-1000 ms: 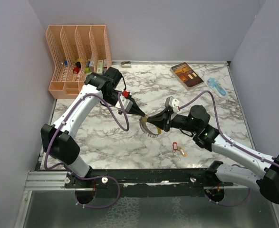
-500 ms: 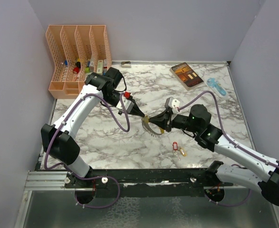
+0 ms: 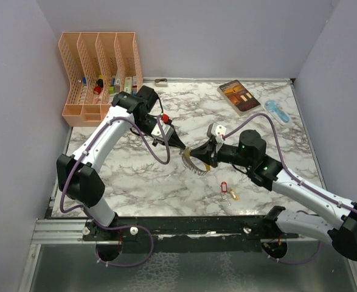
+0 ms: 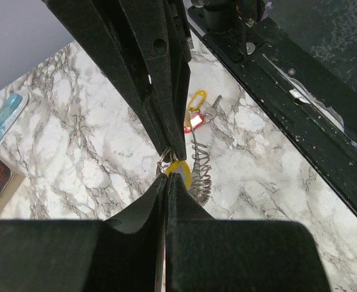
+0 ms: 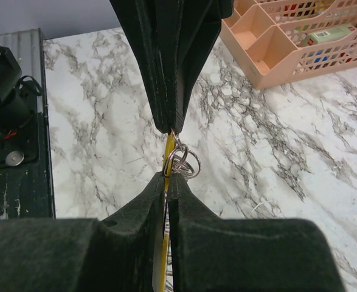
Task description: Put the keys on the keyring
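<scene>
keyring (image 3: 194,160) held mid-scene | left gripper (image 3: 184,148), right gripper (image 3: 204,156): both jaws pinched shut on it | keys (image 3: 228,192) loose on tabletop (image 3: 135,182), near-right | threading apparently not begun

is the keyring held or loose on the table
Held: the left hand and right hand are both shut on the keyring, tip to tip.

A rack (image 3: 99,76) stands far left on the marble table (image 3: 135,179). A book (image 3: 239,97), blue object (image 3: 277,112) and keys (image 3: 228,190) lie there too.
</scene>
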{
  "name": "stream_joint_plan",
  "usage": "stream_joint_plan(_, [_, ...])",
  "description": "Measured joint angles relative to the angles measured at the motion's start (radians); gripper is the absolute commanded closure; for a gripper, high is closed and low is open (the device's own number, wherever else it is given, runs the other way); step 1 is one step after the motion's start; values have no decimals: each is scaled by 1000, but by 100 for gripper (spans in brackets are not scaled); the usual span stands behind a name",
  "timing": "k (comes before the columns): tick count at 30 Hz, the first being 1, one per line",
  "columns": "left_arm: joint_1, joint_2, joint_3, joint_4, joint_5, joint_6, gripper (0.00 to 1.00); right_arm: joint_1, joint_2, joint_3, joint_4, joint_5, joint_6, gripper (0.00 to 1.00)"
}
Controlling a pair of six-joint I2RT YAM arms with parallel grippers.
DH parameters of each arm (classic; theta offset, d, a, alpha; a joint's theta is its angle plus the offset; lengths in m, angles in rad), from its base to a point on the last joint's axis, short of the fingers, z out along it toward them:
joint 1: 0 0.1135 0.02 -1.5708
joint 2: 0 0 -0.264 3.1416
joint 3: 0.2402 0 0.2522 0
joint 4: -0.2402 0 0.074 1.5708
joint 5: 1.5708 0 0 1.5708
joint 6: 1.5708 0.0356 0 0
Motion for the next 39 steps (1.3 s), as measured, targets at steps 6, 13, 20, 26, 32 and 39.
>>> stream_joint_plan(6, [0, 8, 41, -3, 0, -14, 100, 0, 3, 3, 12, 0, 2, 86])
stream_joint_plan(13, [-16, 10, 47, -3, 6, -31, 100, 0, 4, 3, 58, 0, 22, 82])
stream_joint_plan(20, [-32, 10, 47, -8, 7, -45, 100, 0, 29, 3, 70, -1, 40, 87])
stream_joint_plan(26, [-35, 13, 61, -8, 2, -55, 100, 0, 29, 3, 56, 0, 46, 65])
stream_joint_plan(32, [-37, 37, 104, -4, -7, -101, 100, 0, -111, -18, 17, 48, 47, 67])
stream_joint_plan(39, [-19, 37, 58, -1, -19, -101, 100, 0, -195, -51, -6, 126, 39, 54])
